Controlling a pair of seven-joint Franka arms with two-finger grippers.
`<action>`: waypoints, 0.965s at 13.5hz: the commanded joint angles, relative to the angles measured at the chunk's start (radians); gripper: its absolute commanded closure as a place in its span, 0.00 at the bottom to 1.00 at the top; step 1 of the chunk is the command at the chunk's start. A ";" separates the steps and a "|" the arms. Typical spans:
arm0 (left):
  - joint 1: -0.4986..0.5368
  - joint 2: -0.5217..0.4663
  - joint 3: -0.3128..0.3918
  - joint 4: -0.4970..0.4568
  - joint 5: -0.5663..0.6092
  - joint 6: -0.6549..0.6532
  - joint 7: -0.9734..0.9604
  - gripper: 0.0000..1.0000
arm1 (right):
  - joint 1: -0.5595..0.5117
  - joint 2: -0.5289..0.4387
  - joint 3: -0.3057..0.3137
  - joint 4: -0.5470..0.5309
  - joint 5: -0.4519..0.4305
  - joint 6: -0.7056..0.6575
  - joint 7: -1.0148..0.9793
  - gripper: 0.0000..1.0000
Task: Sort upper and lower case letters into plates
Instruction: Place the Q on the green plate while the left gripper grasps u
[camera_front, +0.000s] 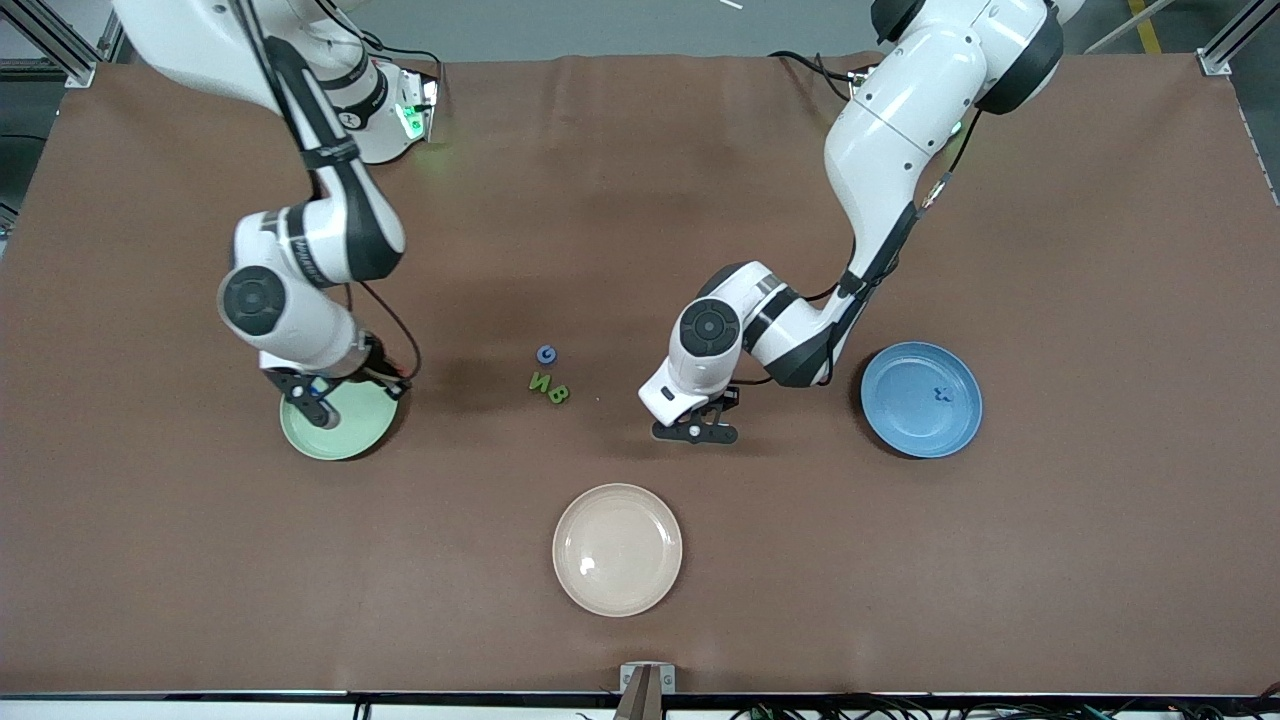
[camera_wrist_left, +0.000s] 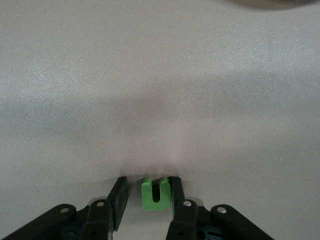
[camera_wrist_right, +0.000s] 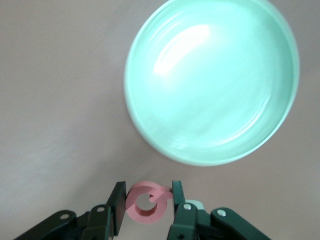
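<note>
My right gripper (camera_front: 315, 405) is shut on a pink letter (camera_wrist_right: 147, 204) with a round hole and holds it over the rim of the pale green plate (camera_front: 352, 428). That plate shows bare in the right wrist view (camera_wrist_right: 210, 85). My left gripper (camera_front: 697, 432) is low at the table between the loose letters and the blue plate (camera_front: 900, 400). Its fingers (camera_wrist_left: 119, 192) stand open around a small green u-shaped letter (camera_wrist_left: 154, 195), which touches one finger only. A blue x (camera_front: 938, 393) lies in the blue plate. A blue letter (camera_front: 546, 354) and two green letters (camera_front: 550, 388) lie mid-table.
A cream-beige round plate (camera_front: 617, 549) sits nearer the front camera than the loose letters. Both arms hang over the brown table.
</note>
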 joint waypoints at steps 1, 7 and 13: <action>-0.012 0.016 0.008 0.020 0.015 0.002 -0.008 0.64 | -0.091 -0.037 0.019 -0.071 -0.004 0.018 -0.153 1.00; -0.012 0.014 0.008 0.019 0.015 0.002 -0.011 0.81 | -0.174 0.028 0.021 -0.119 -0.004 0.204 -0.319 1.00; 0.012 -0.027 0.008 0.010 0.018 -0.063 -0.002 0.90 | -0.189 0.092 0.024 -0.148 -0.001 0.247 -0.346 0.99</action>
